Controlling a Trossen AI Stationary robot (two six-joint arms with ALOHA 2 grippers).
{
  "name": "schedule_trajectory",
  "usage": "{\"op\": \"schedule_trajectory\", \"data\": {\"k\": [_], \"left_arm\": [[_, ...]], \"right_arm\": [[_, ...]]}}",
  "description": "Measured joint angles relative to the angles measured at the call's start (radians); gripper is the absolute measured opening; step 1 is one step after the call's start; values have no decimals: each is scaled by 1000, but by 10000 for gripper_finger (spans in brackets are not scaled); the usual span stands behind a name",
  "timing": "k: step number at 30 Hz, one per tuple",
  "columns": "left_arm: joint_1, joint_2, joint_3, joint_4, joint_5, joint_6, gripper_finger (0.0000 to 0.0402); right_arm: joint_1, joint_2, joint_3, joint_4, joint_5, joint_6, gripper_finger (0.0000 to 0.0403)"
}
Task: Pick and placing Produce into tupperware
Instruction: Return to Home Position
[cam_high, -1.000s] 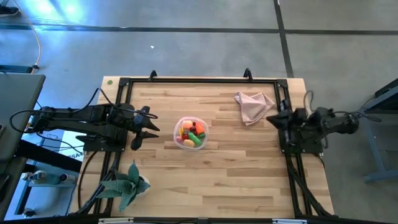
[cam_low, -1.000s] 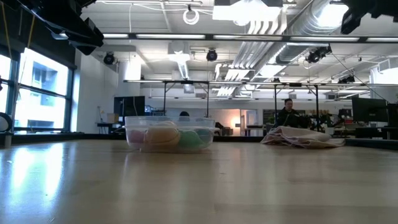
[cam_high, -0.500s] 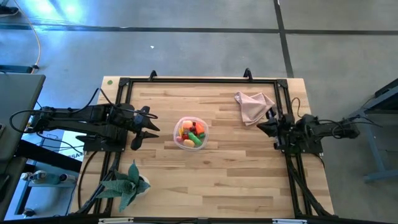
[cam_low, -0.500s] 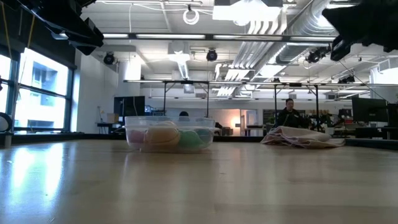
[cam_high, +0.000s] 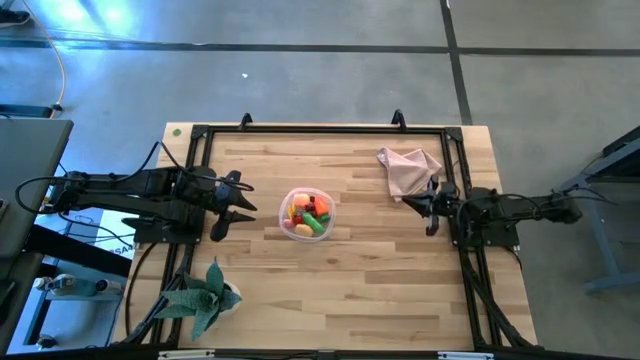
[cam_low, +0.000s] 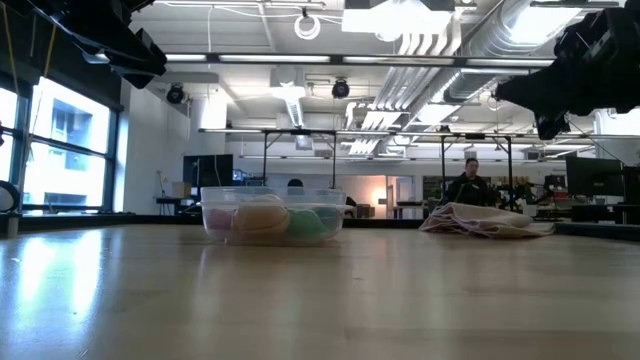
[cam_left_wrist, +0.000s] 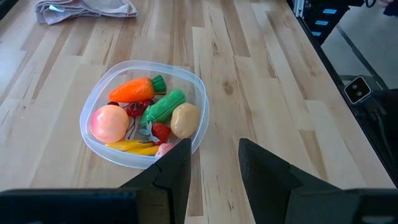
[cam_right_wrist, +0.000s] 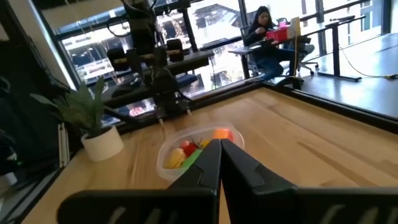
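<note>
No word, number or brand could be read anywhere. A small square grey tag (cam_left_wrist: 357, 89), lying just off the edge of the pale wooden plank table (cam_left_wrist: 273, 81), carried a pale ring-like mark that was too small to make out. A white sheet (cam_high: 117, 249) on the floor side of the table's left edge bore dark print, also too small to read. A small round green sticker (cam_high: 177, 131) on the table's far left corner showed no legible mark.
</note>
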Motion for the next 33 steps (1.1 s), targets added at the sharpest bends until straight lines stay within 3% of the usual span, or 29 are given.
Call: {"op": "schedule_trajectory", "data": {"k": [33], "left_arm": [[0, 0, 0, 17, 0, 0, 122]], "right_arm": [[0, 3, 1, -4, -6, -21, 0]]}}
